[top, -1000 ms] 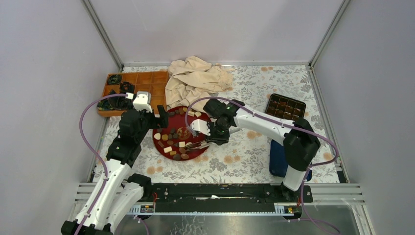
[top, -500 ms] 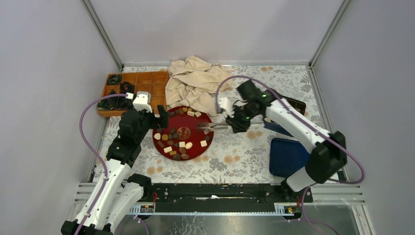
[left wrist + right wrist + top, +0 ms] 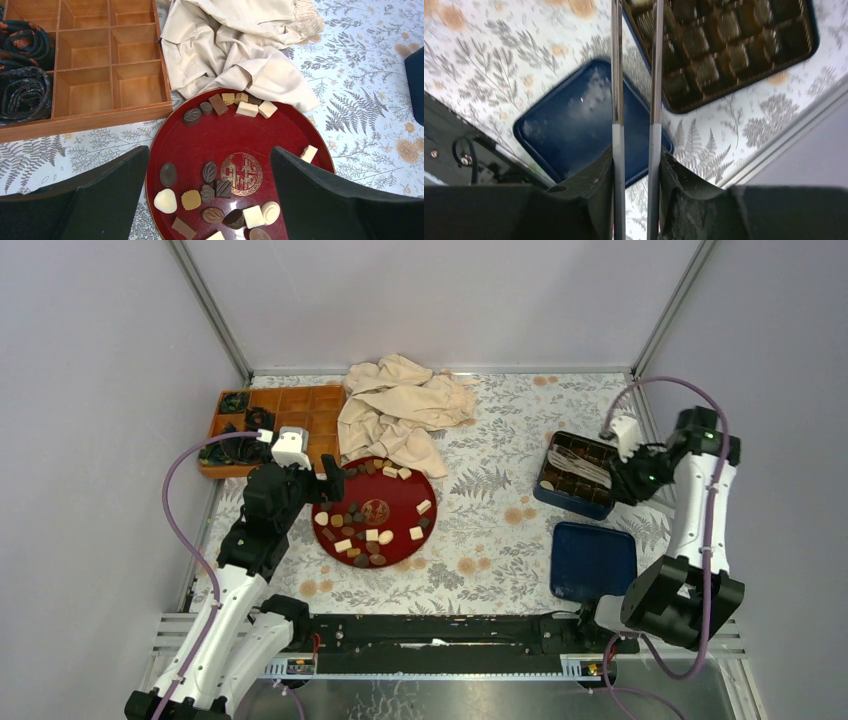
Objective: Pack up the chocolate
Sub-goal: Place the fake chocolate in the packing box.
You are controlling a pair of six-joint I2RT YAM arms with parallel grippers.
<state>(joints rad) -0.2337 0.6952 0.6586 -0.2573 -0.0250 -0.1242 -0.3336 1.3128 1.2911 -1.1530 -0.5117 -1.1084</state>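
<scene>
The left arm's fingers, spread wide and gripping nothing, hover over the round red plate where the small dark, tan and cream chocolate pieces lie scattered. Well apart to the right, the right arm's fingers clamp slim metal tongs over the dark moulded tray, so the chocolate lies far to their left, nearer the left arm.

Red plate; brown, cream chocolate; beige cloth; blue lid; silver tweezers (floral tablecloth).
</scene>
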